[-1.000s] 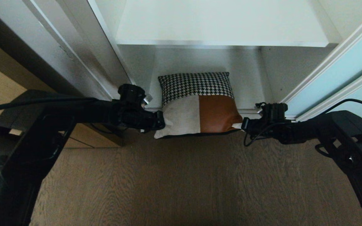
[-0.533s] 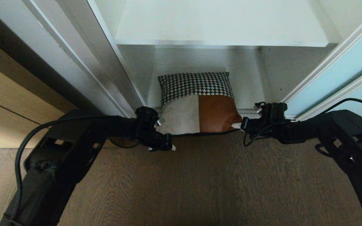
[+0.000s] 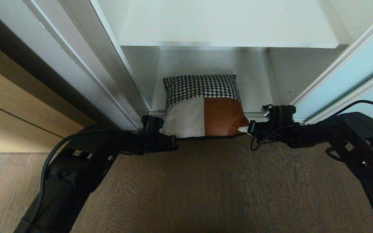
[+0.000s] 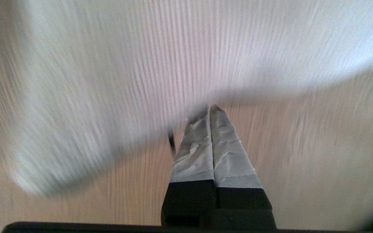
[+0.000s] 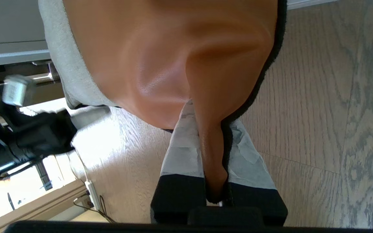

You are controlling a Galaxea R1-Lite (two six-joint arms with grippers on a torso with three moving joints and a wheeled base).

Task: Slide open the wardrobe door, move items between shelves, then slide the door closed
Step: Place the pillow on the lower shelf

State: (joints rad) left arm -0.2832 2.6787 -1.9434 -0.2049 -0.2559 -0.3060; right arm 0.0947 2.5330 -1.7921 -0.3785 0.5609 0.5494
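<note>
The patchwork cushion [image 3: 202,106] lies on the bottom shelf [image 3: 257,81] of the white wardrobe, and its front edge overhangs the wood floor. My right gripper [image 3: 249,127] is shut on its front right corner; in the right wrist view the rust-brown leather [image 5: 160,48] is pinched between the taped fingers [image 5: 244,152]. My left gripper [image 3: 173,142] sits low by the cushion's front left corner, shut with nothing between its fingers [image 4: 228,145]. The cream fabric [image 4: 141,64] shows blurred just beyond its tips. The sliding wardrobe door [image 3: 351,74] stands slid to the right.
A second white shelf [image 3: 228,26] spans the wardrobe above the cushion. A silver frame post [image 3: 86,64] and a tan wood panel [image 3: 11,113] flank the opening on the left. Wood floor [image 3: 206,194] stretches in front of the wardrobe.
My left gripper has come off the cushion's front left corner, shut, and dropped lower toward the floor as the left arm swung down. The right gripper and cushion have stayed put.
</note>
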